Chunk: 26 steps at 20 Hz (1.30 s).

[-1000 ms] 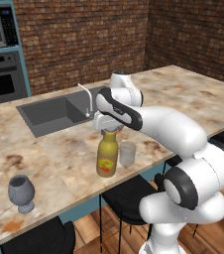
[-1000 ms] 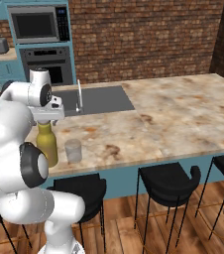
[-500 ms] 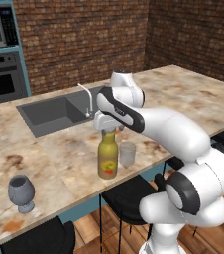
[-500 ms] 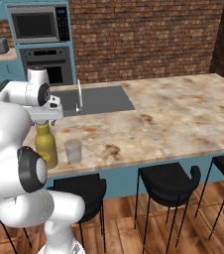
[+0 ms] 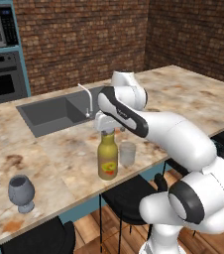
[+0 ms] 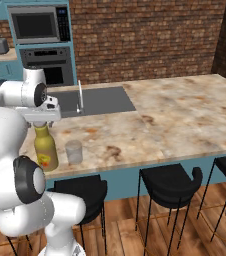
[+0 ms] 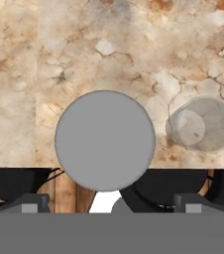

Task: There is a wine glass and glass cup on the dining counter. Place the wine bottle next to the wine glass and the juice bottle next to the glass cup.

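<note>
The juice bottle, olive-yellow with a grey cap, stands upright on the dining counter near its front edge. The glass cup stands right beside it, apart by a small gap. My gripper hangs straight over the bottle's cap, open, its fingertips spread wider than the cap and touching nothing. The wine glass sits farther left along the same front edge. The wine bottle is out of view.
An inset grey sink with a thin faucet lies behind the bottle. Black bar stools stand below the counter's front edge. A wall oven and microwave are at the back.
The arm has shifted only slightly above the bottle. The juice bottle has shifted slightly toward the counter's front edge; the glass cup and the wine glass stand where they were.
</note>
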Motion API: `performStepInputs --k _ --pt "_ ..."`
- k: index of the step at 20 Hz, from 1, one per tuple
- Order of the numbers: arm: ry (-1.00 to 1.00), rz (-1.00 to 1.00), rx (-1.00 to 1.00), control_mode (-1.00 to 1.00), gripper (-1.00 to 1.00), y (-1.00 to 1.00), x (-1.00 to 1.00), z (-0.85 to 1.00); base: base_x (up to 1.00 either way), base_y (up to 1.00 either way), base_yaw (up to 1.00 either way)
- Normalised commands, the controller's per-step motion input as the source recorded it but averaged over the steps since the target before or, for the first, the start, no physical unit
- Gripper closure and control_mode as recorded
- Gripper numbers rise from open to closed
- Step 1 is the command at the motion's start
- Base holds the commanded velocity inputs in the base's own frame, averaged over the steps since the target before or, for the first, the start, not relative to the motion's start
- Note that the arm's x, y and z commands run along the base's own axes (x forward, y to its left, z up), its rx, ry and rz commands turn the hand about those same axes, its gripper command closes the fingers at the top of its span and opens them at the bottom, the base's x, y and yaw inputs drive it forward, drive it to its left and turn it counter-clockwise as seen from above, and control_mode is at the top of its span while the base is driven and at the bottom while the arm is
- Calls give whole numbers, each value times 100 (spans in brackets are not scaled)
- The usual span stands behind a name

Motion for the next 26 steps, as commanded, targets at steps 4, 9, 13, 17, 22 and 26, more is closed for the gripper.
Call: performStepInputs --k 4,9,13,17,22,26 --pt "-2 0 0 -100 -100 0 -29 9 0 0 0" --pt "-6 -3 0 -100 -100 0 -36 10 0 0 0" --pt "-11 -7 0 -100 -100 -1 -53 8 0 0 0" --pt "-10 -11 0 -100 -100 -5 -59 1 0 0 0" --pt "-16 -13 0 -100 -100 -12 -75 -2 0 0 0" --pt "-12 -15 1 -100 -100 -15 -75 0 0 0 0"
